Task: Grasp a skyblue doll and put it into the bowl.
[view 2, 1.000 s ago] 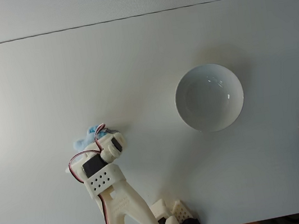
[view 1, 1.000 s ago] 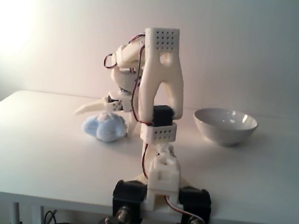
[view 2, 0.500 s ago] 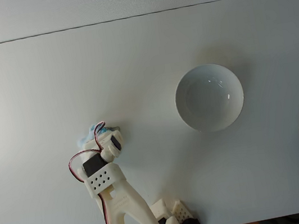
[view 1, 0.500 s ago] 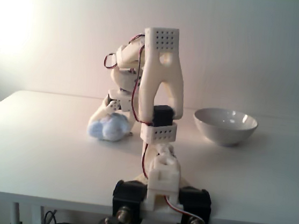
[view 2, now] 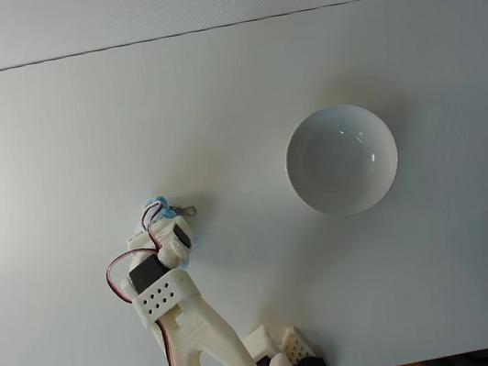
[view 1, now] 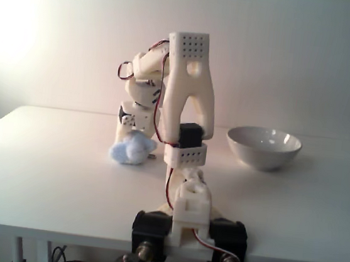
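The arm's base is clamped at the near edge of the white table (view 2: 48,121), partly cut off by the picture's bottom. Just beyond it, the gripper (view 1: 131,140) has its fingers clenched on the skyblue doll (view 1: 130,150); from above the wrist hides most of the doll (view 2: 155,203), leaving a blue sliver. Farther toward the right edge, well apart, stands the bowl (view 2: 341,159), also seen from the front (view 1: 263,147).

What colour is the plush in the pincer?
Pale sky-blue; the small fluffy plush doll shows best in the fixed view from the front.

Warm glare upper left in the side view, soft focus, even overhead light
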Robot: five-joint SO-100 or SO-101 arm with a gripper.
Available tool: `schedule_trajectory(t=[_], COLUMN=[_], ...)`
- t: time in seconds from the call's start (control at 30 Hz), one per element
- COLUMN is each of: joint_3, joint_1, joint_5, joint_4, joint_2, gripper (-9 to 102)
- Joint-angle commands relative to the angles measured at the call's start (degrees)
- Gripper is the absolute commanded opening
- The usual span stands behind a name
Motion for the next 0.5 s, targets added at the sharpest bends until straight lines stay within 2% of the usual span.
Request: schedule_trajectory(t=[0.0, 0.2, 0.47], joint_3=[0.35, 0.35, 0.18], joint_1=[0.88, 0.88, 1.14], joint_5=[0.44, 0.44, 0.00], joint_4=[0.44, 0.44, -0.26], joint_2=[-1.93, -1.32, 10.81], gripper=[-1, 0, 0])
